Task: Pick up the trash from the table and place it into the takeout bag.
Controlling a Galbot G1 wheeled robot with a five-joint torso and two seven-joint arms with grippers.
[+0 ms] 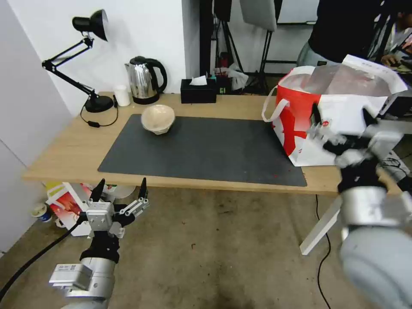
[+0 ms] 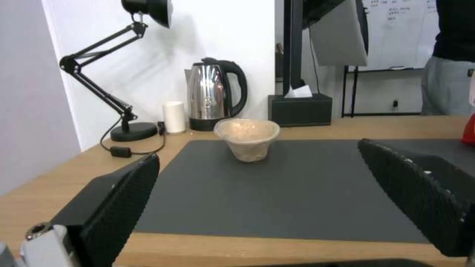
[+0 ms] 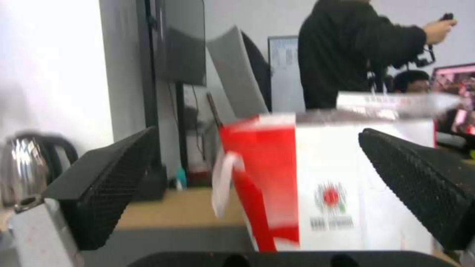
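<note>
A beige paper bowl stands upright on the far left part of the dark mat on the wooden table. My left gripper hangs open in front of the table's near edge, facing the bowl from a distance, with nothing in it. The takeout bag, white and red with loop handles, stands open on the table's right end. My right gripper is open and empty just in front of the bag's near side.
Along the table's back edge stand a black desk lamp, a small white cup, a steel kettle and a black tissue box. A smaller printed bag lies on the floor under the left end. A person stands behind the bag.
</note>
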